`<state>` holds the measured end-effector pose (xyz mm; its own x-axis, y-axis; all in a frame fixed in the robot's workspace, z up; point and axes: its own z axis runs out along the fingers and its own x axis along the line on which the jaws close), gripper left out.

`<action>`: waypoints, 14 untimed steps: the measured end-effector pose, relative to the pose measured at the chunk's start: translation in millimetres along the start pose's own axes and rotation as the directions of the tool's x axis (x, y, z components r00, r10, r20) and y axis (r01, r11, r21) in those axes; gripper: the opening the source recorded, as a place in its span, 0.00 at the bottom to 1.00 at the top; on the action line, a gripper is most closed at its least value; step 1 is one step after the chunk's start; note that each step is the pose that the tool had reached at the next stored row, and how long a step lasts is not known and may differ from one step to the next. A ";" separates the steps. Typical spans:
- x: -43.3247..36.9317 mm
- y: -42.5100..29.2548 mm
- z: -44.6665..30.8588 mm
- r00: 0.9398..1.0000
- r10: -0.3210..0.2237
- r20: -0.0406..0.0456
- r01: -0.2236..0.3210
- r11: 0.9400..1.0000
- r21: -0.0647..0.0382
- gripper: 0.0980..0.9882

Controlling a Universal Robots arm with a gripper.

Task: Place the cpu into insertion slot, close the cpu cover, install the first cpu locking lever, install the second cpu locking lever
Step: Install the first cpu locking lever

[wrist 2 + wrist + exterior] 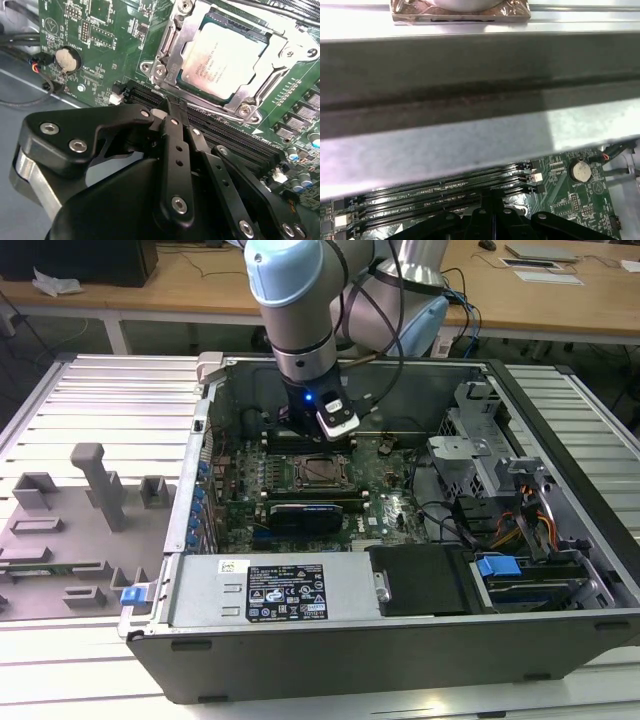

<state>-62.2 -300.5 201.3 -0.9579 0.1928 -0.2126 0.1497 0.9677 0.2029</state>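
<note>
Jaws pinched shut, tips just beside a corner of the cover. The cpu sits under that cover, mid-frame in the exterior view. Green board beneath me, case on the ribbed bench.

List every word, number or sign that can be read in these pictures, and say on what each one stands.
No text can be quoted with certainty.
Label on the grey metal box, exterior view: rows of print and symbols, too small to read.
The cpu, second wrist view: faint lines of print on its pale face, too blurred to read.
Green circuit board, second wrist view: tiny white markings, too small to read.
</note>
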 end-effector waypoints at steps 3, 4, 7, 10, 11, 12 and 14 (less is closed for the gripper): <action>0.4 -0.2 1.4 1.000 0.020 0.004 -0.020 1.000 0.005 0.01; 0.6 -0.3 2.0 1.000 0.026 0.006 -0.026 1.000 0.006 0.01; 1.2 -0.5 4.3 0.999 0.046 0.010 -0.046 0.999 0.011 0.01; 1.4 -0.8 5.3 0.999 0.053 0.012 -0.053 0.999 0.013 0.01; 1.5 -0.8 5.3 0.999 0.053 0.012 -0.053 0.998 0.013 0.01; 1.4 -0.7 4.9 0.999 0.053 0.012 -0.053 0.998 0.012 0.01; 0.7 0.0 1.8 0.999 0.053 0.012 -0.053 0.998 0.012 0.01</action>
<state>-62.5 -300.1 199.4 -0.9456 0.2460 -0.2128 0.2037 0.9579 0.2022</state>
